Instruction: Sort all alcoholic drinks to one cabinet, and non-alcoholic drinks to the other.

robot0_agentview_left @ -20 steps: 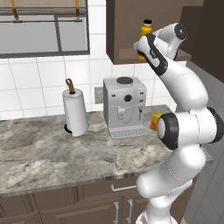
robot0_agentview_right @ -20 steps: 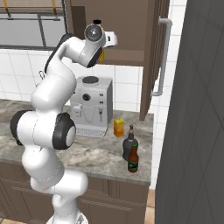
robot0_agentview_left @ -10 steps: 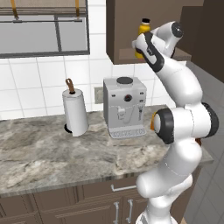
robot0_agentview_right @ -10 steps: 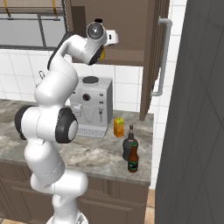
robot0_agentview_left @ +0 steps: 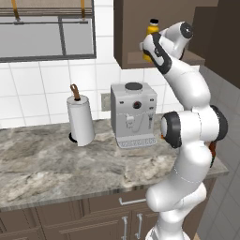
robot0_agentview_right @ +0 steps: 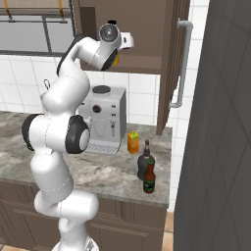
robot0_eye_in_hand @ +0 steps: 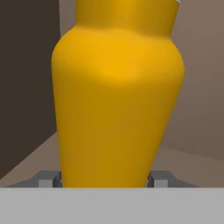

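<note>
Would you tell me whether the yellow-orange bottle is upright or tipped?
Upright: the yellow-orange bottle stands with its black cap on top at the open cabinet, gripped low by the gripper.

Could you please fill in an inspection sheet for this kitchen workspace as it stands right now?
Surface: grey marble counter.
Job's things: yellow-orange bottle upright between the finger tips, at the open cabinet; juice carton, black bottle and beer bottle stand on the counter.
Clutter: coffee machine, paper towel roll.
Grippers: gripper closed on the yellow-orange bottle.
Cables: nothing seen.
Surroundings: white tiled wall, cabinet door with grey handle, lower drawers.
</note>
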Controlling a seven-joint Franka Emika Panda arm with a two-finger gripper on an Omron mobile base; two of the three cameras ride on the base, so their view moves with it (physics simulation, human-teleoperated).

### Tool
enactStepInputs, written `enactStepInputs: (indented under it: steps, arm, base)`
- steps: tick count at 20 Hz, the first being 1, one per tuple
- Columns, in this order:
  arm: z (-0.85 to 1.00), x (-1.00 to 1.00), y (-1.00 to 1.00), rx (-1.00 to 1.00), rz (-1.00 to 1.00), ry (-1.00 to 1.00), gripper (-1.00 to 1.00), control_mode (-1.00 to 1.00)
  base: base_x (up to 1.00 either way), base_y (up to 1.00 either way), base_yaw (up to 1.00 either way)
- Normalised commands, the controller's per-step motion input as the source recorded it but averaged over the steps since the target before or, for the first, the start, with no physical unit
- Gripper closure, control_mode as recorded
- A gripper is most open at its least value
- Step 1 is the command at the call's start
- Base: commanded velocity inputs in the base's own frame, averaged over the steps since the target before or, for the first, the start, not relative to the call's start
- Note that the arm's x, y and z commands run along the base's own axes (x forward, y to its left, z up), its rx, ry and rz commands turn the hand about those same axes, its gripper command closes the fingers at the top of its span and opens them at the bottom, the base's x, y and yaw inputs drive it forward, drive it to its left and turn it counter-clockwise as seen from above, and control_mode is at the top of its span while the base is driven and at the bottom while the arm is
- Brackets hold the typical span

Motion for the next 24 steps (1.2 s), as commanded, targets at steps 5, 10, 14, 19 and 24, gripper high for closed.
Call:
enactStepInputs:
  steps: [5,10,14,19,24]
  arm:
    - [-0.15,0.24,0.00,0.00,0.00,0.00,1.00,-1.00]
    - [-0.16,0.21,0.01,0.00,0.00,0.00,1.00,-1.00]
    - [-0.17,0.21,0.02,0.00,0.00,0.00,1.00,-1.00]
    - [-0.16,0.21,0.02,0.00,0.00,0.00,1.00,-1.00]
    - [-0.15,0.21,0.00,-0.01,0.00,0.00,1.00,-1.00]
  base:
    - [0.00,0.00,0.00]
    - [0.00,0.00,0.00]
    - [0.00,0.00,0.00]
    - [0.00,0.00,0.00]
    - [0.00,0.00,0.00]
